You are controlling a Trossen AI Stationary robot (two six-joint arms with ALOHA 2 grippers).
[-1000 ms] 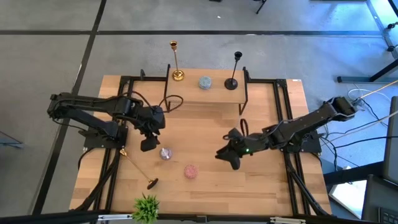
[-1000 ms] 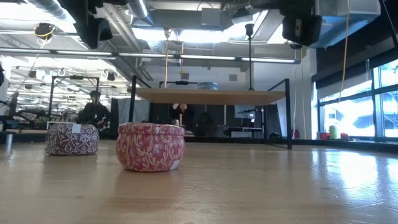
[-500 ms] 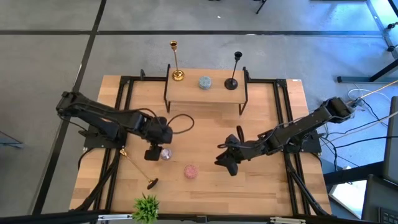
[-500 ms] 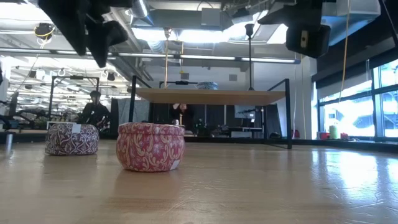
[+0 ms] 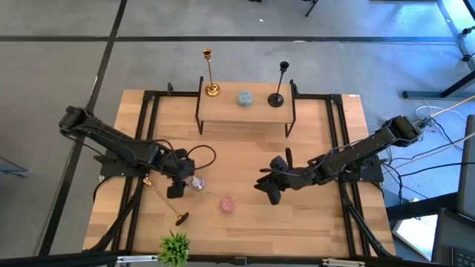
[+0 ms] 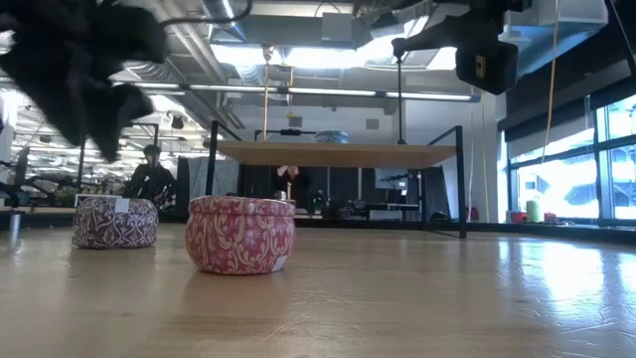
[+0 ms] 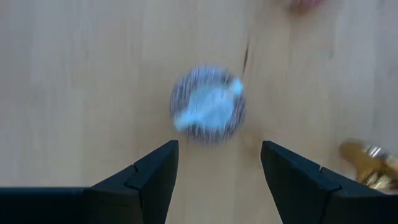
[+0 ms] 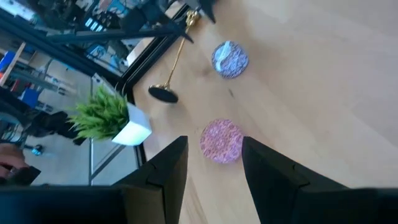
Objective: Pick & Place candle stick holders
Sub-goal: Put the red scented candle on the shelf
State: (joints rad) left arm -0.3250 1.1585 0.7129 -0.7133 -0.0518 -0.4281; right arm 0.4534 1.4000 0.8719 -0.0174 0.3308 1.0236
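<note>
Left claw [image 5: 176, 190], fingers spread and empty, has dropped closer to the lying gold holder [image 5: 162, 197].

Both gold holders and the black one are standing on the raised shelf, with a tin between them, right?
Not quite. Only one gold holder stands on the shelf, with the black holder and the tin between them. The second gold holder lies on the table near the left gripper, as the high view shows.

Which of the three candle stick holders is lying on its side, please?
The gold candle stick holder on the table's left front, near the left gripper; the other gold one and the black one stand upright on the shelf.
</note>
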